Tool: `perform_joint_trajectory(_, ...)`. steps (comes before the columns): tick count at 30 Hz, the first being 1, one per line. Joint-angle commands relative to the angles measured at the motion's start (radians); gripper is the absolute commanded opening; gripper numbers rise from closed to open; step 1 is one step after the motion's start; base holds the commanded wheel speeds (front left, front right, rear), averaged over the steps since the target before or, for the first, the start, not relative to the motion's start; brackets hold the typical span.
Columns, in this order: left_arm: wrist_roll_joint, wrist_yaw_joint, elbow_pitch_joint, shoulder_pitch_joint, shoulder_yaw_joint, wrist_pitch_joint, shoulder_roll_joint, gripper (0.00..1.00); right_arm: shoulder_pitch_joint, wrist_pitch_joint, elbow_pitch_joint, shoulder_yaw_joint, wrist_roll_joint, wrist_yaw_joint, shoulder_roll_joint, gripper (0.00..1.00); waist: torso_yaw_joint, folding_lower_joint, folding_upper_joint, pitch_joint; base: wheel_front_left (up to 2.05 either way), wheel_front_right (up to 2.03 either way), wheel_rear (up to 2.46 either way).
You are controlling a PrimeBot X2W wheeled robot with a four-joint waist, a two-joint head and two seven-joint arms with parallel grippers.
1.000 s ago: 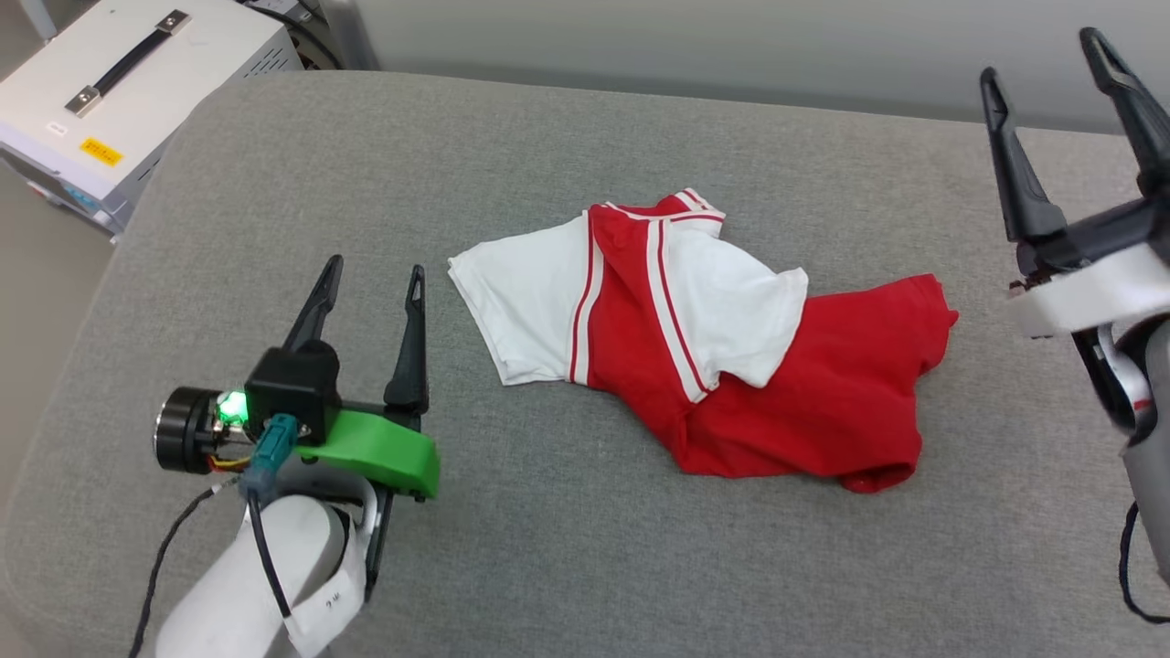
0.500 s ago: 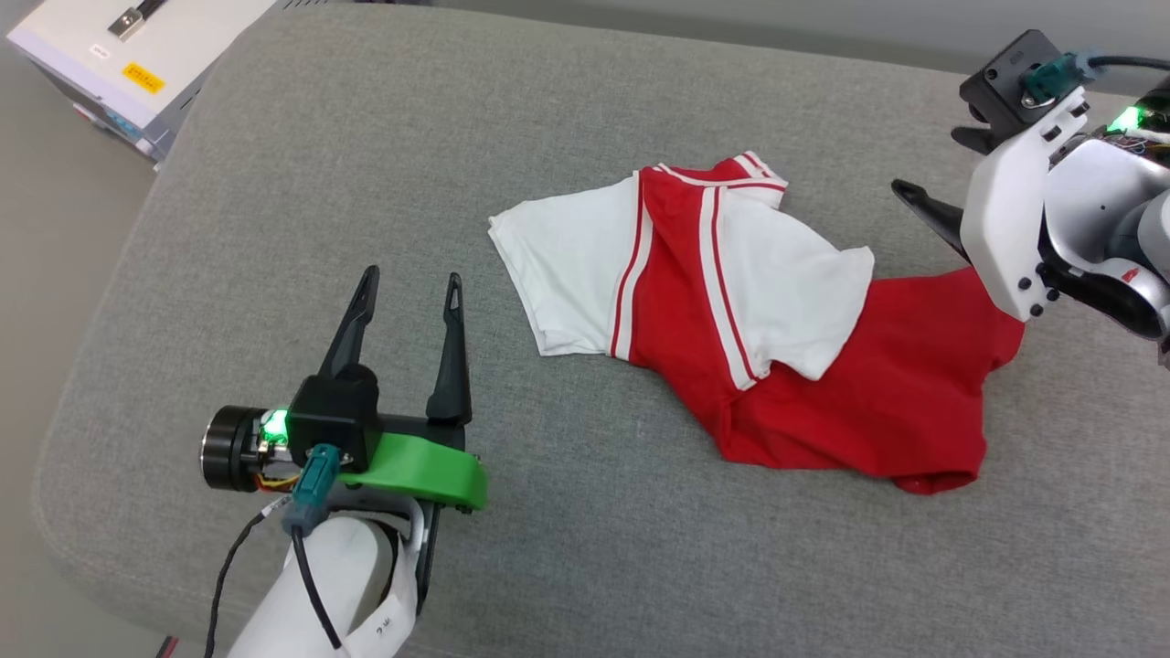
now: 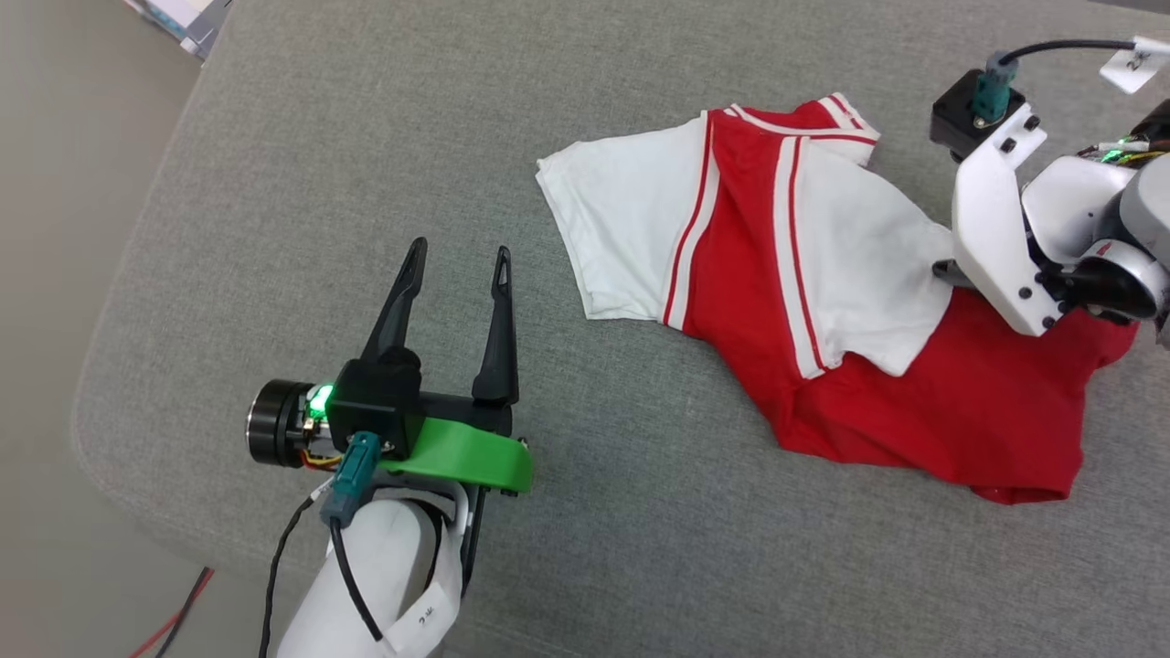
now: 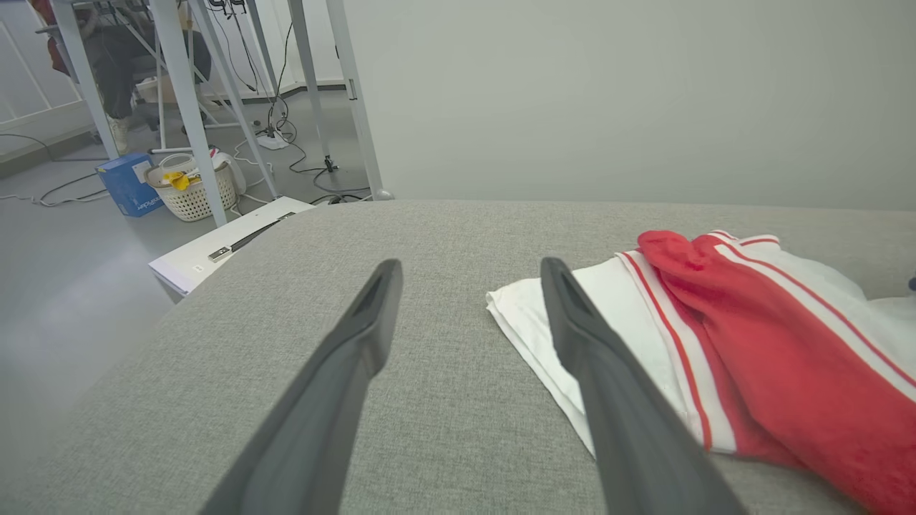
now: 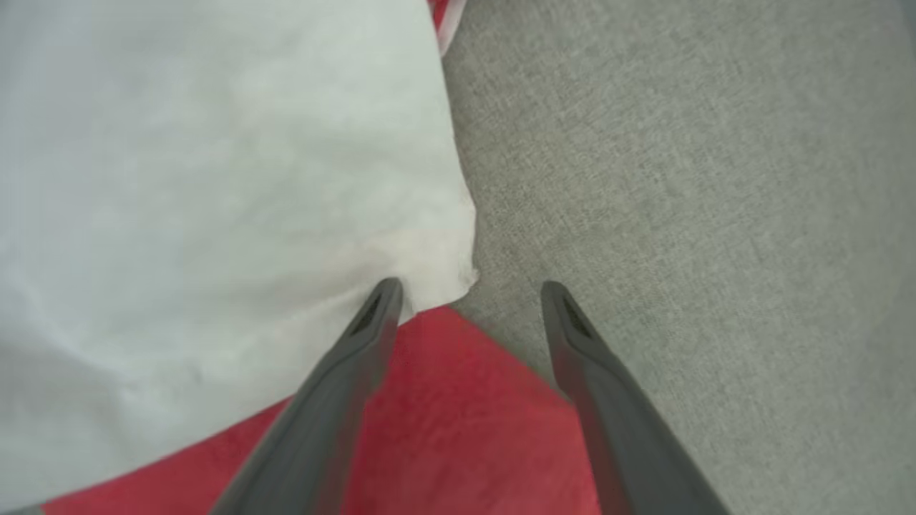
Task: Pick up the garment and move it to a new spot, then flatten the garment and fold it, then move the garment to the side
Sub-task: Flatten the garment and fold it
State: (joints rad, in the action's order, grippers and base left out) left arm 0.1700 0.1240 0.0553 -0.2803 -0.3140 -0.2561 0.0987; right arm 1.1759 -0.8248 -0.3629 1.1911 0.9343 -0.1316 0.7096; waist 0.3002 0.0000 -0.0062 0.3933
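Right end effector, fingers apart, over garment edge

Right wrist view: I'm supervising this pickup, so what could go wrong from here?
The open right pincer straddles the corner of the white sleeve, one fingertip at its edge, the other over bare grey cushion; closing may catch only that sleeve layer.
The garment lies crumpled, sleeve folded over body, so a one-point lift could leave it bunched.
The left pincer sits open, apart from it, giving no support.
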Motion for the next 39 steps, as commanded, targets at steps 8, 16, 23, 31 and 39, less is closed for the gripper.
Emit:
perform_joint_trajectory(8, -0.034, -0.034, 0.009, -0.022, 0.031, -0.006, -0.035, 1.00, -0.079, -0.007, -0.015, 0.081, 0.008, 0.001, 0.005, 1.00, 0.045, 0.0000, 0.0062, 0.054, 0.00, 0.00, 0.00)
perform_joint_trajectory(16, -0.053, -0.051, 0.034, -0.019, 0.055, -0.006, -0.044, 1.00, -0.065, 0.175, -0.018, 0.087, -0.027, 0.001, -0.003, 0.00, 0.015, 0.0000, 0.0062, 0.016, 0.00, 0.00, 0.00)
perform_joint_trajectory(23, -0.068, -0.059, 0.051, 0.024, 0.074, -0.006, -0.046, 1.00, -0.026, 0.416, 0.015, 0.086, -0.004, 0.001, 0.020, 0.00, -0.037, 0.0000, 0.0062, -0.066, 0.00, 0.00, 0.00)
perform_joint_trajectory(31, -0.075, -0.065, 0.050, 0.084, 0.113, -0.006, -0.047, 1.00, -0.061, 0.573, 0.113, 0.041, 0.036, 0.001, 0.147, 0.00, -0.104, 0.0000, 0.0062, -0.132, 0.00, 0.00, 0.00)
perform_joint_trajectory(39, -0.091, -0.078, 0.051, 0.130, 0.146, -0.006, -0.043, 1.00, -0.195, 0.626, 0.152, -0.079, 0.123, 0.001, 0.303, 0.00, -0.161, 0.0000, 0.0062, -0.173, 0.00, 0.00, 0.00)
